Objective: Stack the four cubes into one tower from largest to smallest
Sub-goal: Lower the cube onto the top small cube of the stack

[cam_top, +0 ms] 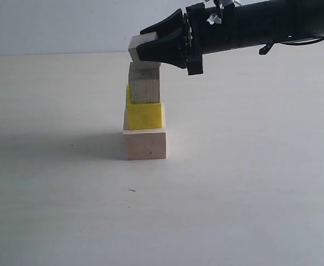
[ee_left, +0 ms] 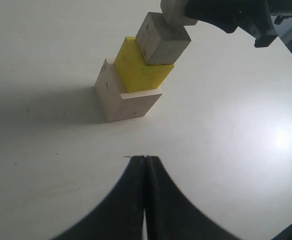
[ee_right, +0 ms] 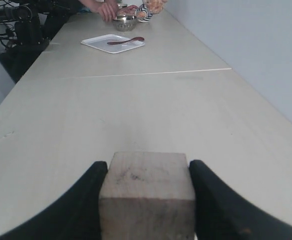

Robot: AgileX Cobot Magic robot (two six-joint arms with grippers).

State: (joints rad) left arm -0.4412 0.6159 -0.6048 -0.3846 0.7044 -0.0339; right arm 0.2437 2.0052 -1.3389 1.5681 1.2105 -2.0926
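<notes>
In the exterior view the right gripper (cam_top: 149, 50) covers much of the near face of the top small cube (cam_top: 139, 40), so whether it rests on the small cube (cam_top: 145, 84) below cannot be told; the arm (cam_top: 272, 25) runs off the edge. The left wrist view cuts off the top cube and the rear of the right gripper. In the right wrist view the gripped cube hides everything stacked under it; at the far end of the table (ee_right: 136, 110) a hand (ee_right: 106, 10) is cropped and the bits (ee_right: 148, 9) beside the bowl (ee_right: 125, 22) are too small to name
</notes>
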